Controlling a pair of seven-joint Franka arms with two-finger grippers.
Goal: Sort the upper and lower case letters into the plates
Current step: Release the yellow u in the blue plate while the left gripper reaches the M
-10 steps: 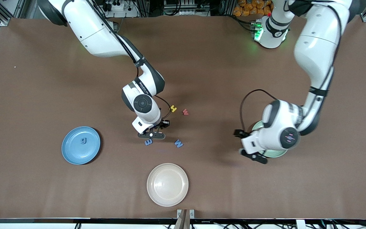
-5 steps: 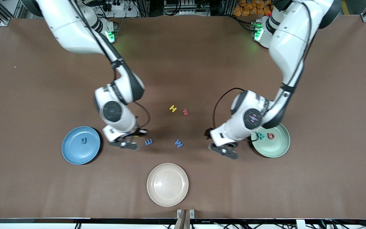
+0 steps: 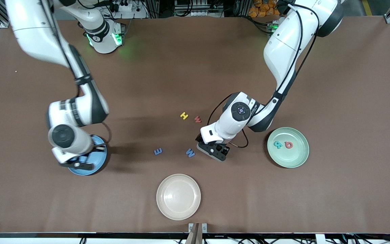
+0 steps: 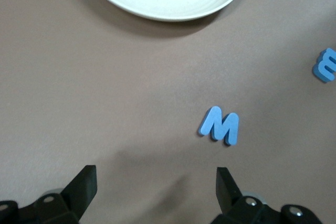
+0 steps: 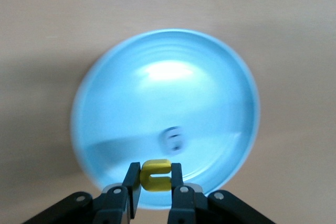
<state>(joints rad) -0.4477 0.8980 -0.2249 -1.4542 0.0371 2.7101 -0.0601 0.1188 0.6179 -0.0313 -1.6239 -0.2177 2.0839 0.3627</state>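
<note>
Reaching down from its base, the right arm hangs its right gripper [image 5: 156, 188] over the blue plate [image 3: 97, 162], which lies toward the right arm's end of the surface [image 3: 195, 67]. Its jaws pinch a small yellow letter [image 5: 156, 174] between the fingertips; in the right wrist view that letter hangs above the plate's rim, and a dark letter g [image 5: 173, 139] lies blurred in the plate's bowl. In the front view the wrist covers most of this plate.

The left arm bends at the elbow and slopes down toward the middle of the surface. Its left gripper [image 4: 156, 184] hangs low over bare surface just beside the blue M [image 3: 190, 153], with its jaws spread wide and nothing between them. The mint green plate [image 3: 300, 161] lies toward the left arm's end, apart from the gripper, and carries a teal letter [image 3: 278, 144] and a red letter [image 3: 288, 145] side by side.

A blue E [image 3: 158, 151] lies near the M, toward the right arm's end. The yellow H [image 3: 184, 116] and a red w [image 3: 197, 119] lie close together, farther from the front camera than the M. The cream plate [image 3: 178, 211] sits nearest the front camera, holding nothing.
</note>
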